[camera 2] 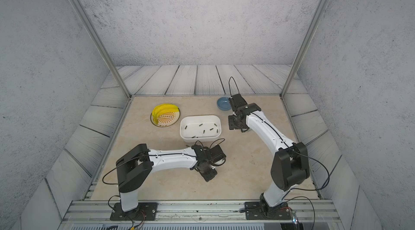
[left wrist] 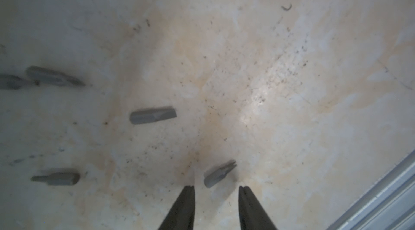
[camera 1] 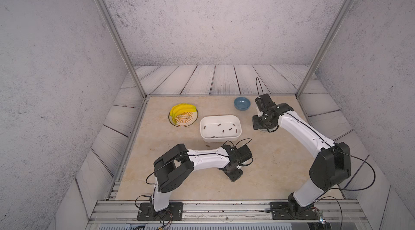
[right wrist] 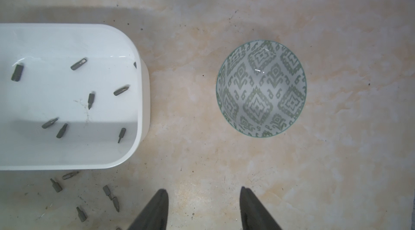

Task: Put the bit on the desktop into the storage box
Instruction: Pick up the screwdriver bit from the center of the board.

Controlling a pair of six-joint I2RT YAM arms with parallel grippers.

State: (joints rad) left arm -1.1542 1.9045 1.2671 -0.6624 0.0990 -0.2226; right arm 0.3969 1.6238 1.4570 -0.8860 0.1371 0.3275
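Observation:
Several grey bits lie loose on the beige desktop (camera 1: 280, 172) in front of the white storage box (camera 1: 221, 116) (right wrist: 141, 96), which holds several more bits. In the left wrist view my left gripper (left wrist: 216, 187) is open and low over the desktop. One bit (left wrist: 220, 174) lies just ahead of the gap between its fingertips, untouched, and another bit (left wrist: 152, 115) lies farther off. My right gripper (right wrist: 203, 190) is open and empty above bare desktop, to the right of the box. Loose bits (right wrist: 107, 191) show beside its left finger.
A grey-green patterned bowl (right wrist: 261, 88) stands under the right wrist, right of the box. A blue bowl (camera 1: 242, 103) sits behind it. At the back left a plate with a yellow banana (camera 1: 183, 114) stands. An aluminium rail (left wrist: 381, 206) edges the desktop's front.

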